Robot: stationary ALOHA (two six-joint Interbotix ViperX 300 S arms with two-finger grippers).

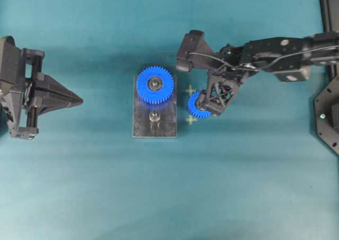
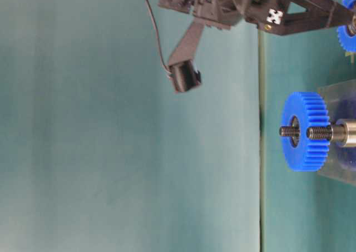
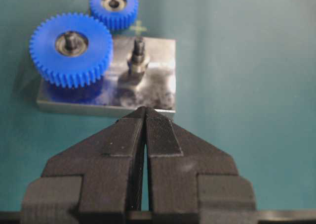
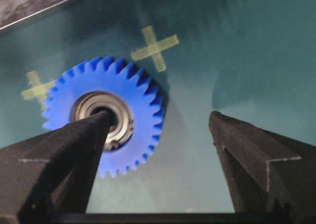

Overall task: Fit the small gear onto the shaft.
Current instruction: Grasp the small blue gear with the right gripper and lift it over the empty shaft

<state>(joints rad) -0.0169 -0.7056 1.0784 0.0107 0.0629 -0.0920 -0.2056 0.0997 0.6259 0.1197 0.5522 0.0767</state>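
Here, small gear (image 1: pixel 198 104) flat on the bench (image 1: pixel 254 176) just right of the plate (image 1: pixel 154 124), right fingers (image 4: pixel 74 150) spread wide, one tip at its hub, shaft (image 1: pixel 154 116) bare, left fingers (image 3: pixel 123 140) pressed together, well apart.

Black arms, black wedge-shaped tool (image 1: pixel 212 108) fingers, thin black cable

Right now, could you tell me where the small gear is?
The small gear lies flat on the table in the overhead view, right of the metal plate, between two yellow crosses, under the open right claw.
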